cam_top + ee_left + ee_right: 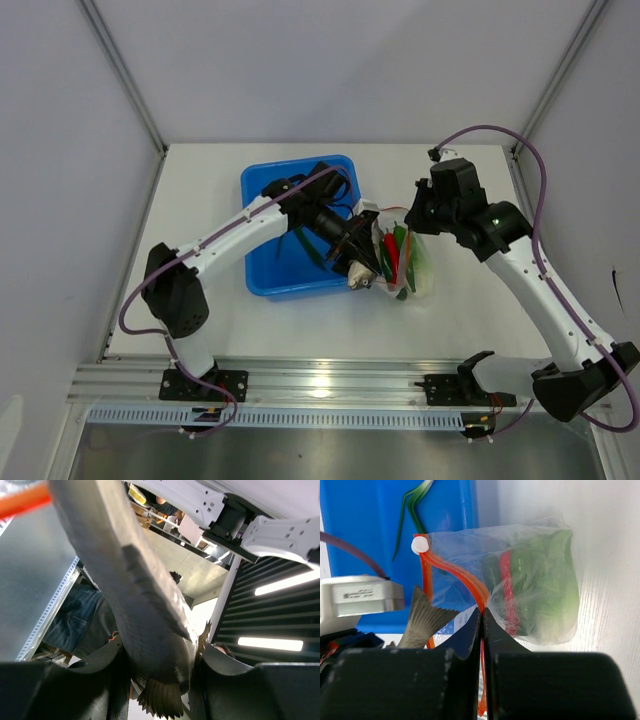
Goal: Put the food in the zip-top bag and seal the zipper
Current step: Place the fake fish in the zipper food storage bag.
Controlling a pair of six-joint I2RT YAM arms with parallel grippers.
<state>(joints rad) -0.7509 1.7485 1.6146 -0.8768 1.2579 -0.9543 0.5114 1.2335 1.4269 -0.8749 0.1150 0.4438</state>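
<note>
The zip-top bag (535,580) lies right of the blue bin, holding green food (545,575) and a red chili (506,590). My right gripper (482,614) is shut on the orange-red zipper (465,580) at the bag's mouth, whose white slider (419,545) sits at the far end. My left gripper (160,680) is shut on a grey toy fish (135,600), its tail fin (162,700) sticking out below the fingers. From above, the left gripper (352,256) holds the fish at the bag's mouth (385,245), and the right gripper (410,213) is at the bag's far side.
A blue bin (285,230) stands left of the bag, with a green-white stalk (410,510) inside it. The left arm reaches over the bin. A white wall and metal posts border the table (470,310) at the back and sides.
</note>
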